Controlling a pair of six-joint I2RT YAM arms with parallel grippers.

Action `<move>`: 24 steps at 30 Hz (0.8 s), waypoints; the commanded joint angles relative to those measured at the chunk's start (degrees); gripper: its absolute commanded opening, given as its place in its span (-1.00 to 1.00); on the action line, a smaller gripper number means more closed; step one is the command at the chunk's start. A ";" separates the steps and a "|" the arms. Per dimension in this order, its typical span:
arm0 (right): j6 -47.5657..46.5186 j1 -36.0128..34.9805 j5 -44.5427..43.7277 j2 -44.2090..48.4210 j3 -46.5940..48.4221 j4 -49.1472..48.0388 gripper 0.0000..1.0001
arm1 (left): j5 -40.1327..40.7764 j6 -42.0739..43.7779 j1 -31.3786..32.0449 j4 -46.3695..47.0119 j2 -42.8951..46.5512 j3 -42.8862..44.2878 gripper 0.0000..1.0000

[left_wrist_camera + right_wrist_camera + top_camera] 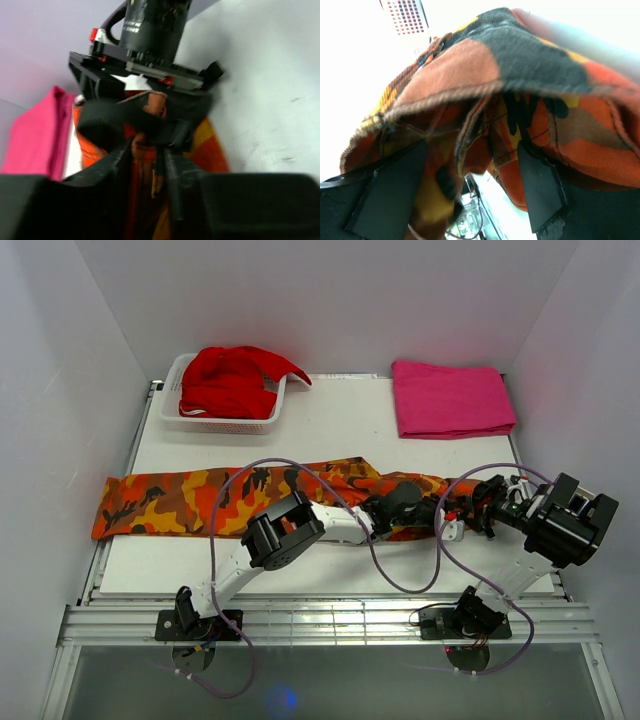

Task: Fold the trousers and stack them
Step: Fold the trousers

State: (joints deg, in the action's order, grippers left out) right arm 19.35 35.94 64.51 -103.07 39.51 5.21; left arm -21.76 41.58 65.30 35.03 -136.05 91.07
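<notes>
Top external: trousers (160, 502) lengthwise left-to-right

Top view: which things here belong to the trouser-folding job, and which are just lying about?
Part of the job:
- camouflage trousers
- left gripper and right gripper, both at the trousers' right end

Also part of the job, not just lying about:
- red garment, in the white basket
- pink folded cloth, at the far right
</notes>
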 commanded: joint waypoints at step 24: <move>-16.89 -0.35 -12.58 -2.23 0.75 18.43 0.21 | 23.26 10.89 -6.93 22.45 -8.54 19.94 -1.00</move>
State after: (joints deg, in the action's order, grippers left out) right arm 11.49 36.23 58.72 -104.77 44.51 13.34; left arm -9.08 49.87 66.50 44.95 -150.56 104.53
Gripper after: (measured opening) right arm 0.611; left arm 0.053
